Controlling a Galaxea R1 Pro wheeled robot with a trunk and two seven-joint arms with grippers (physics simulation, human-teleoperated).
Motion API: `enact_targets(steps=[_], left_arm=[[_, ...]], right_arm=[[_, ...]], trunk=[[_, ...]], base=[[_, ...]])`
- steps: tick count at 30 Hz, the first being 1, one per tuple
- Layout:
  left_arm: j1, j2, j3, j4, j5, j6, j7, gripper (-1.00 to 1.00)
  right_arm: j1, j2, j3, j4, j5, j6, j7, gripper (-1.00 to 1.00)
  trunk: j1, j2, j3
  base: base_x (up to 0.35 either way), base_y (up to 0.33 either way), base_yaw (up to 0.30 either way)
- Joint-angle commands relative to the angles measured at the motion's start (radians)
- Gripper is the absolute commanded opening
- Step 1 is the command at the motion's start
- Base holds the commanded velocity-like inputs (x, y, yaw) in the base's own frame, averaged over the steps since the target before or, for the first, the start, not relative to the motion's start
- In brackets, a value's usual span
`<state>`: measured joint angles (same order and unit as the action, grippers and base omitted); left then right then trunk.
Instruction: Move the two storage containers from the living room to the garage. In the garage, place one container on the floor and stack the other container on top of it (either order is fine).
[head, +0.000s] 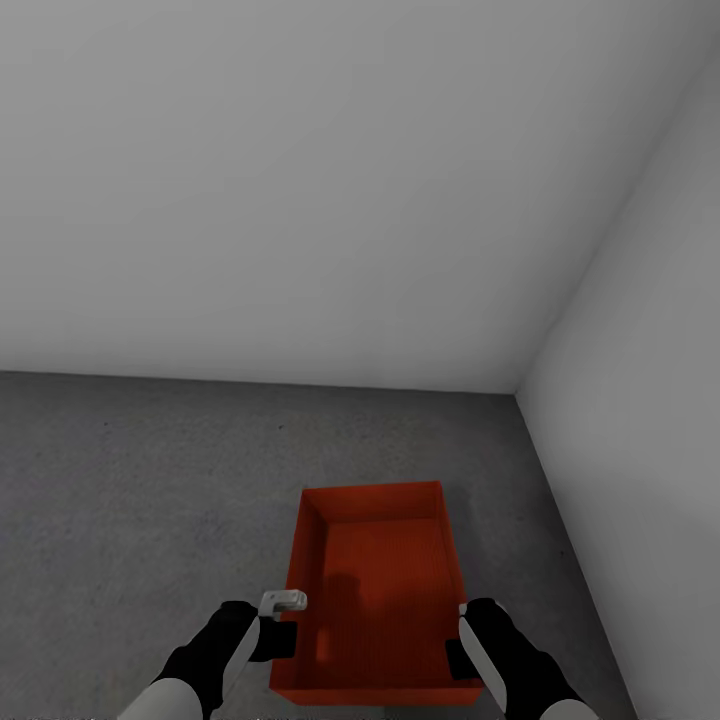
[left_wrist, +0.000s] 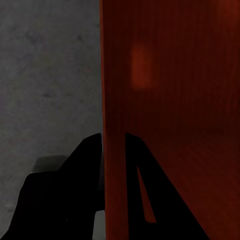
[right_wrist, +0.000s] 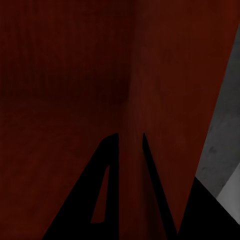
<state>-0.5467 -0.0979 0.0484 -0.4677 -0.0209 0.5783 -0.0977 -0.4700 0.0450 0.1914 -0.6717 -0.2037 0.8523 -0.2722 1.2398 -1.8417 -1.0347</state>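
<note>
— Where is the storage container (head: 375, 590)?

— Near the right wall (head: 640, 380), on or just above the grey concrete floor (head: 150, 480) of the garage; I cannot tell if it touches. It is open on top and empty.

— And the claws?

— The left gripper (left_wrist: 114, 150) is closed over the bin's left wall, one finger on each side. The right gripper (right_wrist: 131, 150) is clamped the same way on the right wall.
</note>
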Motion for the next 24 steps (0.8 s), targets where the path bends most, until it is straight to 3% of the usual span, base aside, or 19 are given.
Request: enact_targets(steps=[1,24], left_arm=[[0.001,-0.002,-0.002,-0.001,0.01,0.006,-0.002,-1.0],[0.001,-0.002,-0.002,-0.001,0.01,0.006,-0.002,-1.0]], right_arm=[[-0.001,0.015,0.002,-0.002,-0.065,-0.009,-0.004,-1.0],[-0.001,0.015,0.002,-0.002,-0.065,-0.008,-0.004,-1.0]], trunk=[[0.0,0.0,-0.002],[0.0,0.0,-0.039]], base=[[0.0,0.0,0.0],[0.0,0.0,0.0]])
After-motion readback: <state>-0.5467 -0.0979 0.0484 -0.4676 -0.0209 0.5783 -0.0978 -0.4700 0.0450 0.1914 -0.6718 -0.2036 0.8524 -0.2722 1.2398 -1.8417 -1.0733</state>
